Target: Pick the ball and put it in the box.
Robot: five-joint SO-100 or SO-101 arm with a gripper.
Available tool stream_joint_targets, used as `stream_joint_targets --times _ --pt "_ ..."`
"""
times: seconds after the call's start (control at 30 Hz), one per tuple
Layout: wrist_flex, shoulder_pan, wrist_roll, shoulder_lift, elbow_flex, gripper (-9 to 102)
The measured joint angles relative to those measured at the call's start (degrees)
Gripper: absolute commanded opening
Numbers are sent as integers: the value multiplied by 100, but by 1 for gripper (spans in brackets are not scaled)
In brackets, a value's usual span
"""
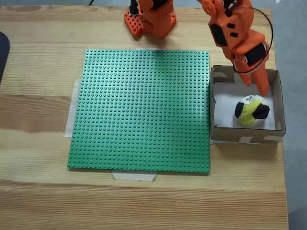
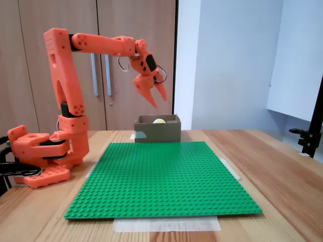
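The box (image 1: 275, 103) is taken as the landmark. In a fixed view from above, it is seen touching the right edge of the green baseplate (image 1: 144, 110), on a wooden table (image 1: 38, 191). The ball (image 1: 252, 110) is seen lying inside the box on its white floor, towards the nearer wall; its yellow, black and white patches are plainly shown there. In a fixed view from the side, the box (image 2: 157, 132) is placed at the far edge of the baseplate (image 2: 161, 176), and of the ball (image 2: 159, 121) only a pale yellow top is shown above the rim. The gripper (image 1: 256, 86) is seen from above over the far part of the box, beside the ball, and whether it is touching anything cannot be told there. From the side, the gripper (image 2: 157, 98) is shown well above the box, apart from the ball, with its two pointed fingers spread and nothing held between them. That height is given by the side view alone, while the ball's place within the box is given by the view from above alone. The arm's base (image 2: 40, 156) is seen from the side at the left of the baseplate, well apart from the box, with cabinet doors (image 2: 101, 60) behind it. Pale tape patches are seen on the box's rim from above.
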Motion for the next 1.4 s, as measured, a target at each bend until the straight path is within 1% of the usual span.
stream_joint_targets --times 0.37,0.67,0.97,1.4 --pt "9 202 -185 1239 1037 19" --pt "88 747 -431 2602 2021 10" --pt "404 1608 -668 3691 2470 -1" --pt "457 3278 -721 4729 2936 -1"
